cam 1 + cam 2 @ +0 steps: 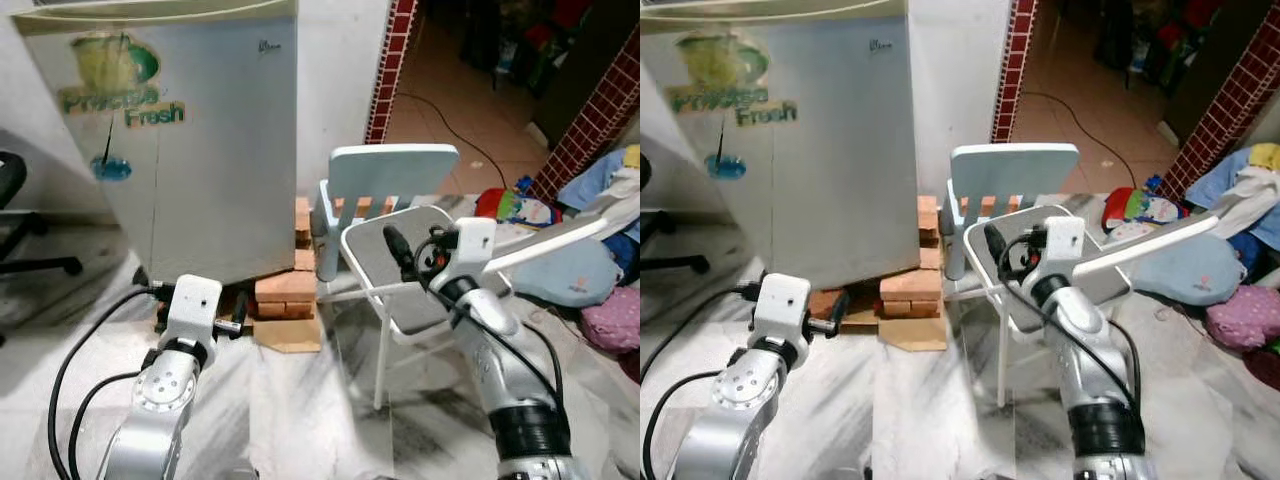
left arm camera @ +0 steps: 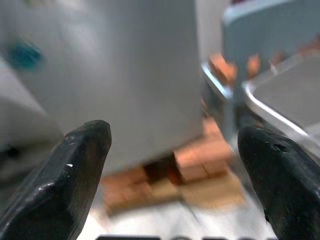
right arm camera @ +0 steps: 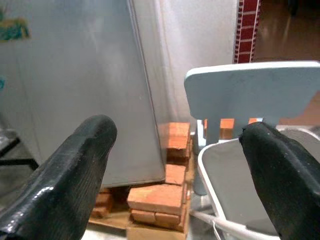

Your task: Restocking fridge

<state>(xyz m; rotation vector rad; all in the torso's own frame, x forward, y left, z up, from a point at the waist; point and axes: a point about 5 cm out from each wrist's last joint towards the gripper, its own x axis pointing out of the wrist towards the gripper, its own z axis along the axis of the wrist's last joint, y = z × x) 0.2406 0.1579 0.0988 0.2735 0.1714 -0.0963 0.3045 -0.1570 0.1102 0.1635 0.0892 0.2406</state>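
At the upper left stands the closed fridge (image 1: 190, 150), propped on red bricks (image 1: 285, 290); below it the left gripper (image 2: 172, 165) hangs low, fingers spread wide and holding nothing. Right of centre a pale blue chair (image 1: 385, 170) sits behind a white folding chair (image 1: 410, 270). There the right gripper (image 3: 175, 165) hovers, equally agape and empty.

Lived-in home, ground level. White marble-veined floor (image 1: 290, 410). At upper left of the frame, a small grey fridge (image 1: 190, 140) propped on loose bricks (image 1: 285, 290). At centre, a pale blue child's chair (image 1: 385, 185); at right, heaped clothes and soft bags (image 1: 600, 250). Brick-tiled doorway pillar (image 1: 390, 70) opens onto a tan-floored back room at upper right.
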